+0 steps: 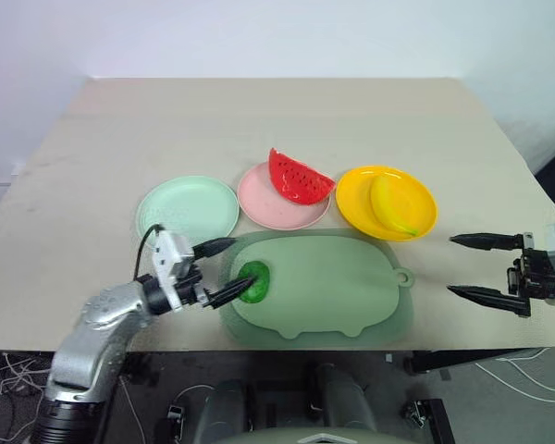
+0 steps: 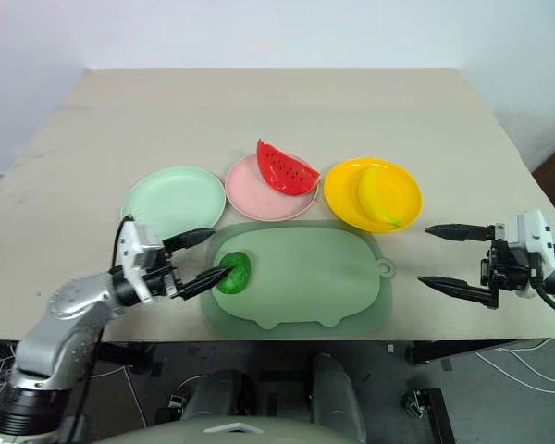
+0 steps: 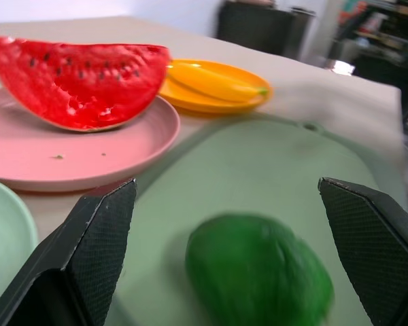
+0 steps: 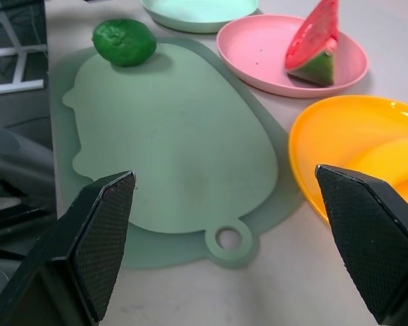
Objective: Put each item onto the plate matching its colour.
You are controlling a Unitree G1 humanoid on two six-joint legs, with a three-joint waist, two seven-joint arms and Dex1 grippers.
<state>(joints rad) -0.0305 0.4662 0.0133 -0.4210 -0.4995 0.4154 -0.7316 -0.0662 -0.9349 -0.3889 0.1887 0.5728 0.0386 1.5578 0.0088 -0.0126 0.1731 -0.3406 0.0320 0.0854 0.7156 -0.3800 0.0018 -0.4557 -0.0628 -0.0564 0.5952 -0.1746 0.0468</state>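
**A:** What does the head camera show?

**B:** A beige table (image 1: 92, 185) with three plates in a row: mint plate (image 1: 187, 209), pink plate (image 1: 282, 197) carrying the watermelon wedge (image 1: 300, 177), yellow plate (image 1: 387, 202) carrying the banana (image 1: 391, 204). Those two look sorted. The green fruit (image 1: 253, 281) sits on the sage mat (image 1: 333, 287), not on its plate.

**A:** And the arms?

**B:** The left gripper (image 1: 224, 270) is spread wide, one finger either side of the fruit's near edge, holding nothing. The right gripper (image 1: 469, 267) hangs released beyond the mat's handle end, well clear, likely keeping out of the way.

**A:** The left wrist camera?

**B:** The fruit lies between its open fingers (image 3: 98, 234), lined up for a grasp.

**A:** Right wrist?

**B:** Its fingers (image 4: 102, 231) stand apart, empty, above the bare table, with the fruit at the mat's far end.
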